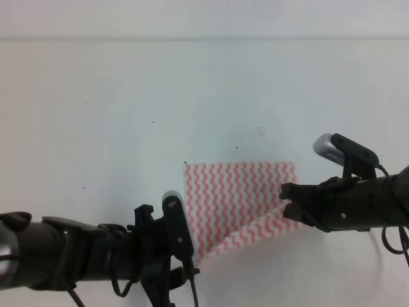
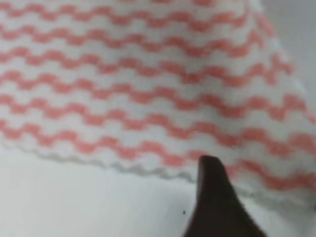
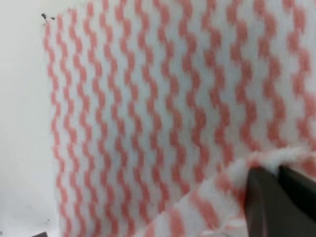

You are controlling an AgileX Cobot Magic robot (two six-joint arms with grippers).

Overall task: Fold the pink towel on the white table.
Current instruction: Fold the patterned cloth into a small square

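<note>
The pink towel (image 1: 236, 192) lies on the white table (image 1: 128, 96) near the middle front. Its front right corner is raised, so the front edge slants up to my right gripper (image 1: 286, 204). In the right wrist view that gripper (image 3: 277, 197) is shut on a pinched fold of the pink towel (image 3: 148, 123). My left gripper (image 1: 189, 268) is at the towel's front left corner. The left wrist view shows only one dark finger (image 2: 212, 197) over the edge of the pink towel (image 2: 148, 84). Whether it grips the cloth I cannot tell.
A few tiny dark specks (image 1: 261, 130) mark the table behind the towel. The table's far edge (image 1: 204, 39) runs across the top of the high view. Both dark arms reach in from the lower left and the right.
</note>
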